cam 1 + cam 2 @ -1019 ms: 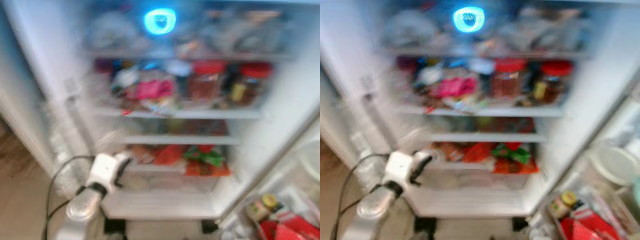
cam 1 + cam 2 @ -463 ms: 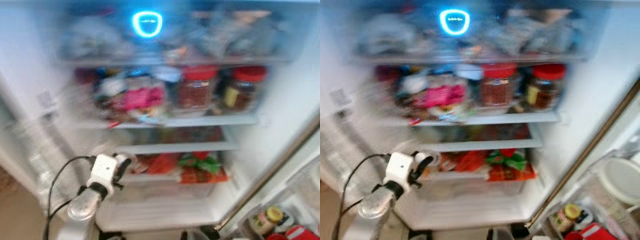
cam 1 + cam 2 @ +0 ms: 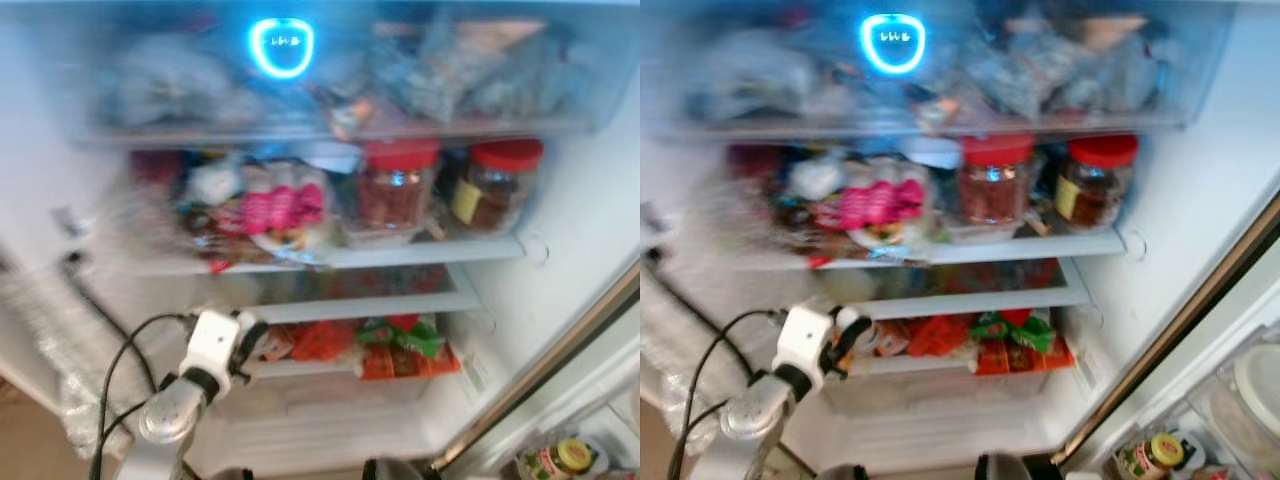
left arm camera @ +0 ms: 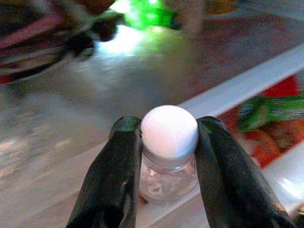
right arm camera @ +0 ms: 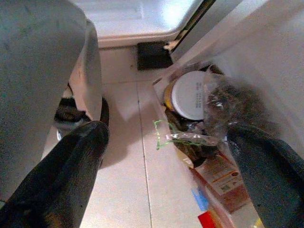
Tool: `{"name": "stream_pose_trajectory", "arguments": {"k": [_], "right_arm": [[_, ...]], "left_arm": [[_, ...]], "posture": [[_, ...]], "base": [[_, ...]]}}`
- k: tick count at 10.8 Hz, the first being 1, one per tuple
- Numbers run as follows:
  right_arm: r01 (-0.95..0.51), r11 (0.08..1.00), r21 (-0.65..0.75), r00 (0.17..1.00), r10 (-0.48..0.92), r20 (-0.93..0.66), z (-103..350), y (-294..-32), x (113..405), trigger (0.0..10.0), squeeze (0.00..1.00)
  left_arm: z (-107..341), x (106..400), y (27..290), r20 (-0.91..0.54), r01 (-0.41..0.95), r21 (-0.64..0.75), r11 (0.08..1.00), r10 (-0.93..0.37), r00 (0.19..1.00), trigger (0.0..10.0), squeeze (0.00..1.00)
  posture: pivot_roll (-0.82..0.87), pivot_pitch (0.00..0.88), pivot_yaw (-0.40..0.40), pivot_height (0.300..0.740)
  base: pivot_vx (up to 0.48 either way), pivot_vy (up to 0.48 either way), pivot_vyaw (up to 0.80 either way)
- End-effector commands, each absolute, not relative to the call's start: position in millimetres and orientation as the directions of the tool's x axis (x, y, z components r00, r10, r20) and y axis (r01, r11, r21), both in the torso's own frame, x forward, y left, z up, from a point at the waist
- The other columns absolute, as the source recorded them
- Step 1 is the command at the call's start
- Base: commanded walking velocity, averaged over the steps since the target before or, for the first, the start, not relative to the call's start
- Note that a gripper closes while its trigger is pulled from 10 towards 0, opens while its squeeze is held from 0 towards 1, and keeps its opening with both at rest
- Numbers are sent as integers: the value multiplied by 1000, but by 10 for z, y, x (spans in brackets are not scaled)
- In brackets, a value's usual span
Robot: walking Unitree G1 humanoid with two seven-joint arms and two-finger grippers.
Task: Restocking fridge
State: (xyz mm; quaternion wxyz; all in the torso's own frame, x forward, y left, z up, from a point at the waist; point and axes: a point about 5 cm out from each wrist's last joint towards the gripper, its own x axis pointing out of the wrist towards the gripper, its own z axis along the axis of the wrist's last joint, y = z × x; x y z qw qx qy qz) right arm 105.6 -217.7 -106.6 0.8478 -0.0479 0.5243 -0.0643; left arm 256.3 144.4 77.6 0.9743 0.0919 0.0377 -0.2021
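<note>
The left gripper clamps a white-capped bottle between its fingers at the fridge's lower shelf — the placing step. Next, it likely needs a clear spot ahead. The right gripper hangs idle, fingers apart.

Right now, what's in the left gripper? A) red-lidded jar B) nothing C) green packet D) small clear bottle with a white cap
D. In the left wrist view the left gripper has its two black fingers closed against the neck of a small clear bottle with a white cap, held in front of the open fridge shelves; the red-lidded jars stand on a shelf above.
</note>
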Motion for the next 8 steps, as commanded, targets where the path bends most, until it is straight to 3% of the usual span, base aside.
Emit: {"name": "stream_pose_trajectory", "arguments": {"k": [1, 8], "right_arm": [[51, 988, -145, 444, -152, -883, -1067, -2159, 1064, 10000, 0], [46, 989, -143, 448, -148, -882, -1064, -2149, 1083, 10000, 0]], "left_arm": [[919, 2590, 1424, -44, 413, 181, 893, -412, 910, 10000, 0], [1260, 2693, 1403, 110, 377, 262, 888, -416, 903, 10000, 0]], "posture": [[-91, 0, -19, 642], [-88, 0, -20, 642]], "base": [[0, 0, 0], [0, 0, 0]]}}
